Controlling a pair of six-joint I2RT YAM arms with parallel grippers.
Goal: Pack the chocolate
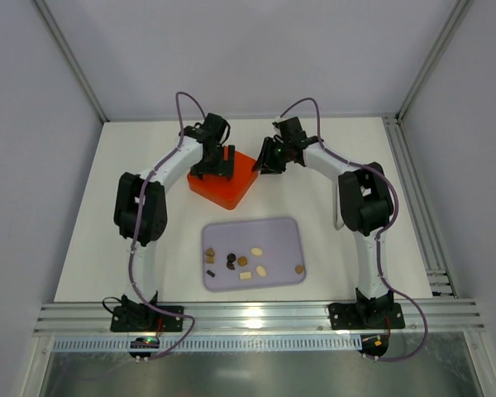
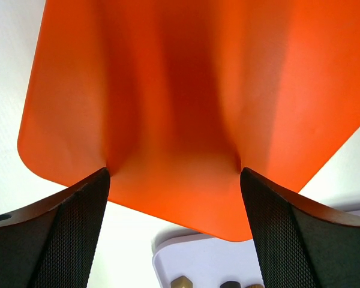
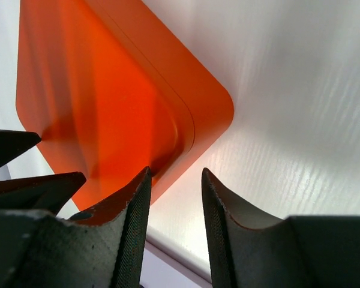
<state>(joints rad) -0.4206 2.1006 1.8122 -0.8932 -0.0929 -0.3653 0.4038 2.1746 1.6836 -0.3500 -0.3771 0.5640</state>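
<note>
Several small chocolate pieces (image 1: 243, 262), dark brown, tan and cream, lie scattered on a lavender tray (image 1: 281, 231). Three of them show at the bottom of the left wrist view (image 2: 183, 281). An orange box (image 1: 231, 188) with a flat closed top stands on the table behind the tray. My left gripper (image 1: 214, 164) hangs over the box (image 2: 180, 108), open wide and empty, with both fingertips over its top. My right gripper (image 1: 269, 157) is at the box's right corner (image 3: 108, 102). It (image 3: 175, 180) is narrowly open with the box's edge and table showing between the fingers.
The white table (image 1: 347, 165) is walled by grey panels at the back and sides. An aluminium rail (image 1: 256, 316) runs along the near edge by the arm bases. The tray's rim shows under each wrist camera (image 2: 168, 246) (image 3: 180, 252).
</note>
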